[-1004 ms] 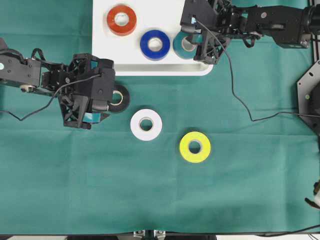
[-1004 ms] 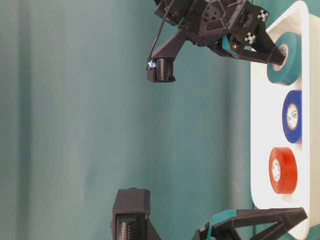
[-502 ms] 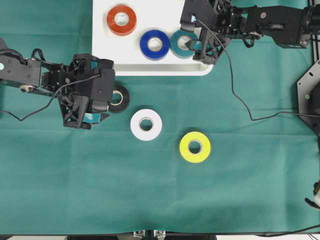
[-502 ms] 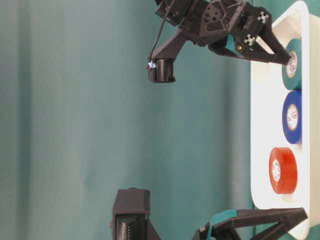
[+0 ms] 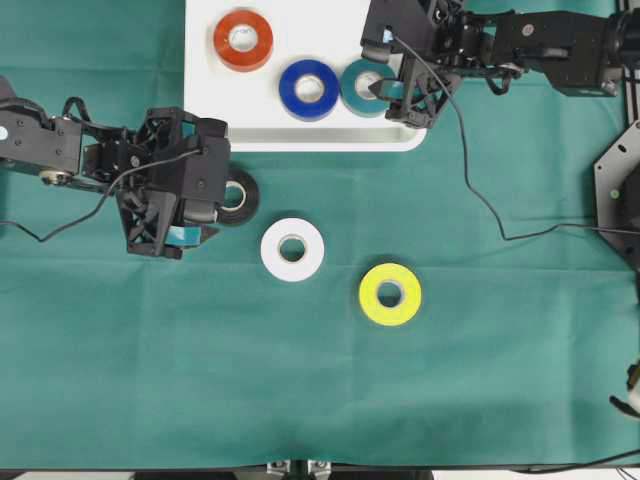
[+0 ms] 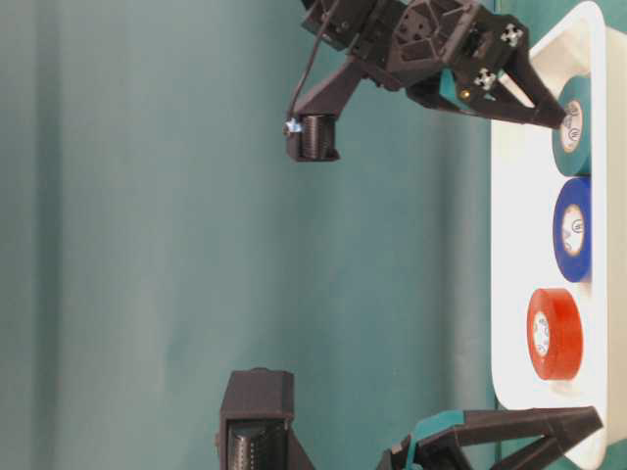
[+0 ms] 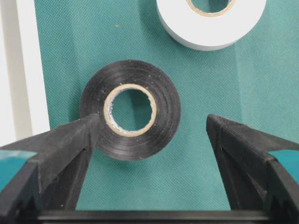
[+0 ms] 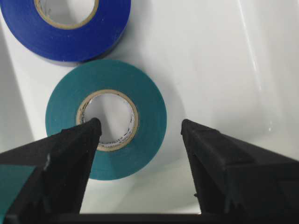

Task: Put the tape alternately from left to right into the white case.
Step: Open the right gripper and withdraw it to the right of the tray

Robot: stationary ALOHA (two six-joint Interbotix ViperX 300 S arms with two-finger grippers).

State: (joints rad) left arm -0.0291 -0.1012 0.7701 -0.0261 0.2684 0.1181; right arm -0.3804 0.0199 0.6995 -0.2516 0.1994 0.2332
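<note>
The white case (image 5: pixel 200 90) at the top holds three rolls of tape lying flat in a slanting row: red-orange (image 5: pixel 243 39), blue (image 5: pixel 309 89) and teal (image 5: pixel 362 87). My right gripper (image 8: pixel 140 125) stands open over the teal roll (image 8: pixel 106 119). One fingertip is above the roll's core hole and the other is outside the roll. On the green cloth lie the black roll (image 5: pixel 240 197), the white roll (image 5: pixel 292 249) and the yellow roll (image 5: pixel 390 293). My left gripper (image 7: pixel 153 122) is open around the black roll (image 7: pixel 130 109), with its left finger at the roll's edge.
A black cable (image 5: pixel 480 200) trails from the right arm across the cloth to the right edge. A black mount (image 5: pixel 620 190) stands at the right border. The case's front rim (image 5: pixel 300 146) runs just above the black roll.
My right gripper has opened and let go of the teal roll. The roll was tilted up in the grip and now lies flat beside the blue one. The left arm has not moved.
</note>
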